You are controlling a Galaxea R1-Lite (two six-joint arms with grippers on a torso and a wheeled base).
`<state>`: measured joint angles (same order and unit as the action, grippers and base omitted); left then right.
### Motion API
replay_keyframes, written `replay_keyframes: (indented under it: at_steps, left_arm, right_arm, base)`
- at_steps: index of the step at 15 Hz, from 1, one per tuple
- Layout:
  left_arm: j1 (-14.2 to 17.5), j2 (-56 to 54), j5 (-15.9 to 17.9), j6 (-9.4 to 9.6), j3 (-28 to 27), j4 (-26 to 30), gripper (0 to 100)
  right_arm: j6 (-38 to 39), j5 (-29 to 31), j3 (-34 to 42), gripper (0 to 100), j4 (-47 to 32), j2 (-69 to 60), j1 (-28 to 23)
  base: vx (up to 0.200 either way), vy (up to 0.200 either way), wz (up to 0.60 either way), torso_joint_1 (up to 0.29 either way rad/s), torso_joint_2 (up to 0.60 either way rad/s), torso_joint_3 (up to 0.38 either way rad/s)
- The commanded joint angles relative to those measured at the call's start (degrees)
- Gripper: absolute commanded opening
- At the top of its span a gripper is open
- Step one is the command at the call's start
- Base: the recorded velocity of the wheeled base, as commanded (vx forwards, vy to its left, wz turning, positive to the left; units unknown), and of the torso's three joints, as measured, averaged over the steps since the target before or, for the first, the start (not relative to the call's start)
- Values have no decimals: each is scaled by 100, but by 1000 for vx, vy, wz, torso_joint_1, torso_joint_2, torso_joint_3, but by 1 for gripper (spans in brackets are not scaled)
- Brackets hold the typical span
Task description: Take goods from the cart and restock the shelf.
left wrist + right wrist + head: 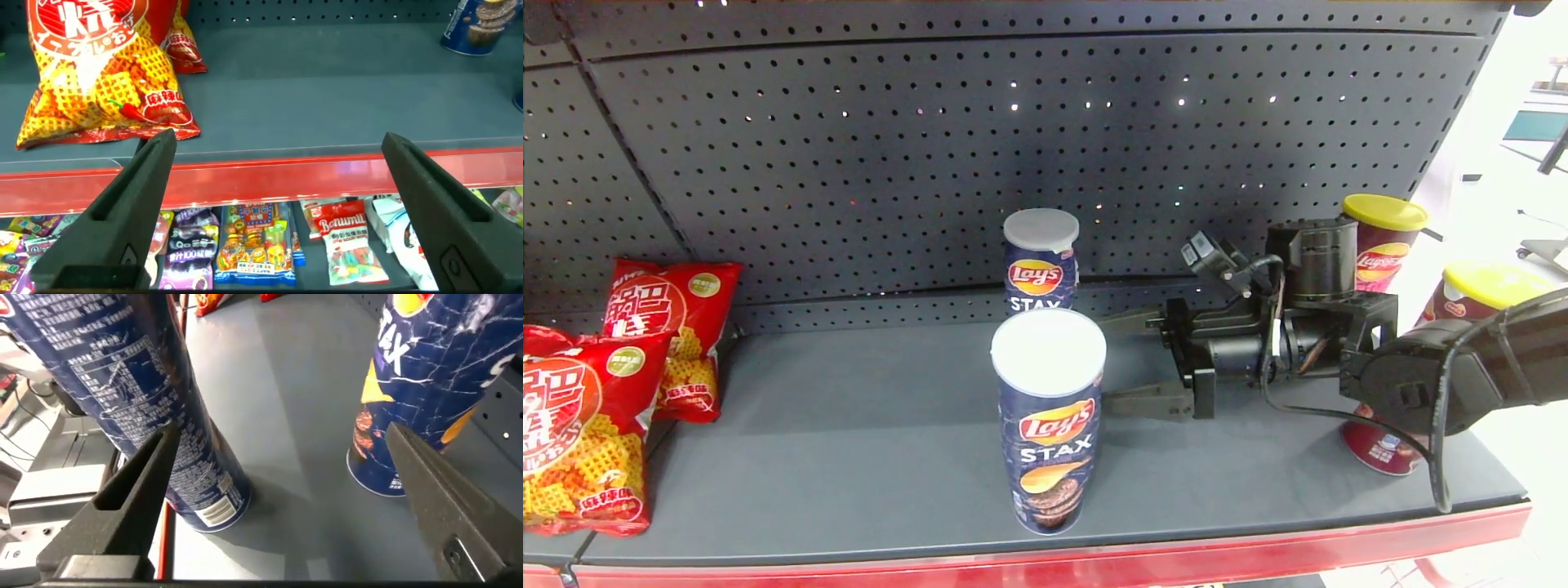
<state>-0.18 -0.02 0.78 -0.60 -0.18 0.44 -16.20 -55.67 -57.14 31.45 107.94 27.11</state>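
The shelf (849, 441) carried blue canisters (1049, 425) just ahead of the right end effector (1109, 362), maroon canisters (1384, 245) behind it, and snack bags (580, 433) well beyond.

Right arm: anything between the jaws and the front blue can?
Nothing visible. The right gripper sits with jaws open beside the front blue can, only bare shelf between them. The rear blue can stands farther back, off that line.
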Motion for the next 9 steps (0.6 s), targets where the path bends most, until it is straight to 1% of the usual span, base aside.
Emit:
replay_keyframes:
  at_steps: [1,9]
  left_arm:
    - [1,2,1,-2,1,0,100]
    - [1,2,1,-2,1,0,100]
  right_arm:
    - [3,-5,18,100,1,-45,13]
    - [-6,4,238,100,10,-124,49]
  base:
    - [0,0,0,0,0,0]
    - [0,0,0,0,0,0]
